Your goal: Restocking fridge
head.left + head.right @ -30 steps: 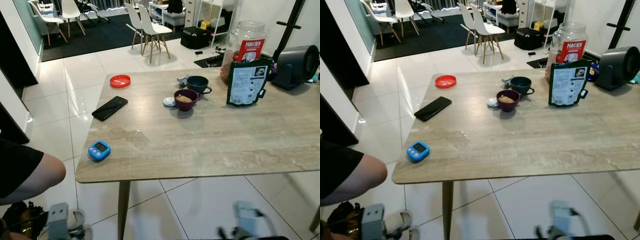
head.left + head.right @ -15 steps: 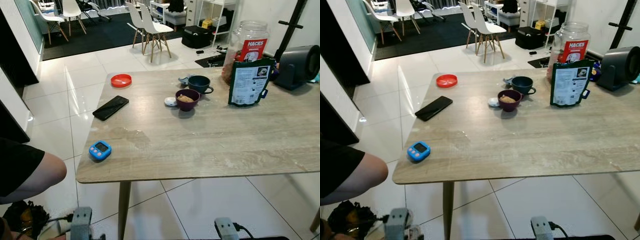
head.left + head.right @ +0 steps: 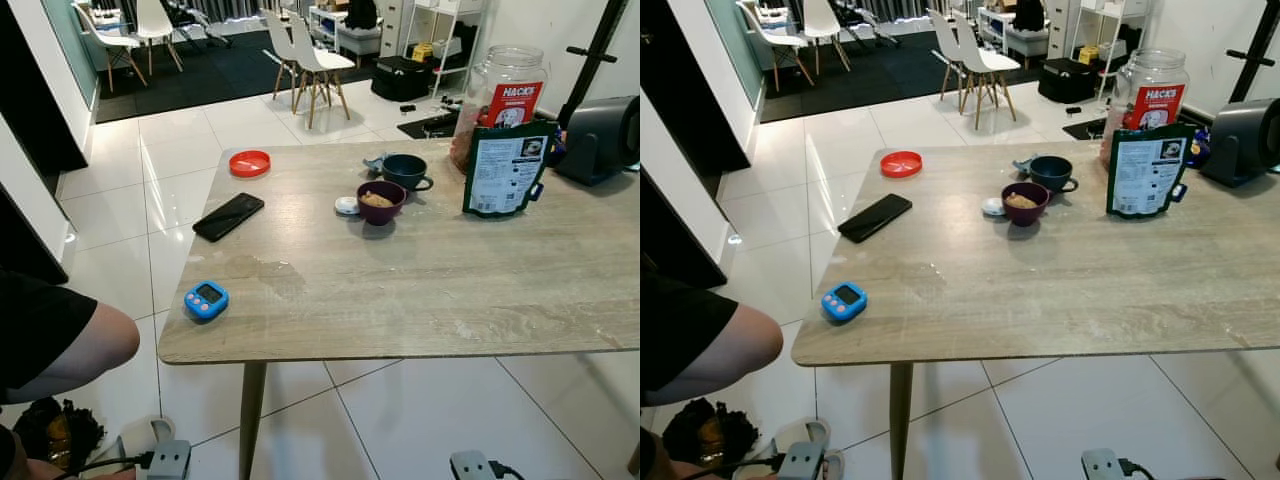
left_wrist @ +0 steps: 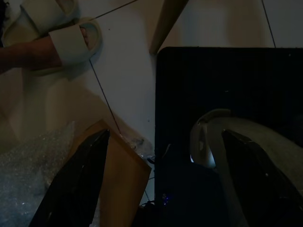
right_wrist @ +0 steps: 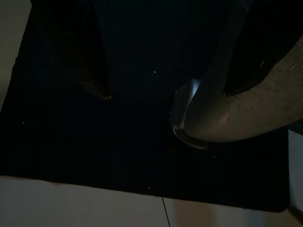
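Jar (image 3: 503, 95) with the red Hacks label and green pouch (image 3: 505, 167) just in front of it, both at the far right of the wooden table (image 3: 400, 290), well apart from both grippers. Can't make out the jar's contents properly, something reddish-brown.

Going left to right: a person's bare knee (image 3: 70, 345) off the table's left corner. Blue timer (image 3: 206, 299) near the front left edge, black phone (image 3: 229, 216) further back, then a red dish (image 3: 249, 163) at the far left corner. Small white thing (image 3: 346, 205) touching or just beside a maroon bowl (image 3: 381, 200) with something tan in it. Dark teal cup (image 3: 405, 170) right behind the bowl, too dark inside to tell. Dark grey appliance (image 3: 605, 135) past the pouch. White chairs (image 3: 310, 60) way back on the tiled floor.

Left gripper (image 4: 163, 142) hanging low over a black mat (image 4: 213, 80), fingers spread wide, gripping nothing; foot in a white slipper (image 4: 71, 40) nearby. Right gripper (image 5: 165, 90) same deal, fingers well apart, nothing in them.
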Motion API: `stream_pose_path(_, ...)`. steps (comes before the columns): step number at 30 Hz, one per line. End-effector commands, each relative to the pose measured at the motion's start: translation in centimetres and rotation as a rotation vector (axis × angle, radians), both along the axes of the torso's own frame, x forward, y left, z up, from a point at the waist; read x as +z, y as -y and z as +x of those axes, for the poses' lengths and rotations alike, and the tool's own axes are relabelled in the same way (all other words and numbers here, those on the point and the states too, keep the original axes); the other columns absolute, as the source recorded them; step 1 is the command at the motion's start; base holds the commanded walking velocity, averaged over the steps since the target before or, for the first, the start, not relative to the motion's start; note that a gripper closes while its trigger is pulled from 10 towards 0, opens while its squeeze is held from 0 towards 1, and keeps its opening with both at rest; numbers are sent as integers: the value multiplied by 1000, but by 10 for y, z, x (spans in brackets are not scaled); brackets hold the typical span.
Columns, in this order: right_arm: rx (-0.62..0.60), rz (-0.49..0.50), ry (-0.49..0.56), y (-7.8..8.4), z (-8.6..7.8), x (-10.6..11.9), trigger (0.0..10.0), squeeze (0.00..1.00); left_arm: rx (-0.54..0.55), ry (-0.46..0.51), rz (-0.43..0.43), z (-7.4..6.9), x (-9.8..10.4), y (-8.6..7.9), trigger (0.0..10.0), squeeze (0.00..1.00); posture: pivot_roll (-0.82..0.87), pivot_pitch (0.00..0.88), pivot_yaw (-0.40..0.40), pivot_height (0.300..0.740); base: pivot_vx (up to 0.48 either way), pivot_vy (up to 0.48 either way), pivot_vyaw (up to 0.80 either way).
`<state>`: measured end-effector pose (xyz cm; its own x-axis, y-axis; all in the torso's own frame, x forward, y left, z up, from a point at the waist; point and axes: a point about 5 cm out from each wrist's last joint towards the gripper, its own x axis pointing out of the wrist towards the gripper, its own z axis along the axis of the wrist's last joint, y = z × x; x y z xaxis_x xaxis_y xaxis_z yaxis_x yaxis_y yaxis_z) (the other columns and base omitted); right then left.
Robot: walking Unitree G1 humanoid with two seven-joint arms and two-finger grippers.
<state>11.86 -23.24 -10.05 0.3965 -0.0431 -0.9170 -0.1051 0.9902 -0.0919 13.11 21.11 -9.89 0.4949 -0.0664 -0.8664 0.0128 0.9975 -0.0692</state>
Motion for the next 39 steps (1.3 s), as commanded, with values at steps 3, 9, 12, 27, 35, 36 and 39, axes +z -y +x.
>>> stream_pose_path(3,22,10,-51,-7,-11,-5,10000,216,21,-21,-23,-5,-2,4,10000,0,10,0,52,739,0,0,0)
stream_pose_path(9,-19,-14,-25,-2,-7,-3,10000,1000,45,-20,-14,-5,-2,2,10000,1000,12,0,49,739,0,0,0)
stream_pose_path(12,-24,-25,-29,0,-7,-3,10000,1000,51,-24,12,-4,-2,-1,10000,1000,12,0,49,739,0,0,0)
stream_pose_path(27,-40,-35,-20,1,-7,-2,10000,1000,75,-18,-15,0,-1,1,10000,1000,14,0,44,739,0,0,0)
stream_pose_path(35,-45,-35,-20,0,-7,-3,10000,1000,69,-16,-13,2,0,1,10000,1000,14,0,43,739,0,0,0)
stream_pose_path(36,-46,-34,-21,0,-7,-3,10000,1000,66,-16,-8,3,0,1,10000,1000,14,0,43,739,0,0,0)
stream_pose_path(39,-48,-26,-25,-1,-8,-3,10000,129,65,-18,-7,3,0,1,10000,1000,14,0,43,739,0,0,0)
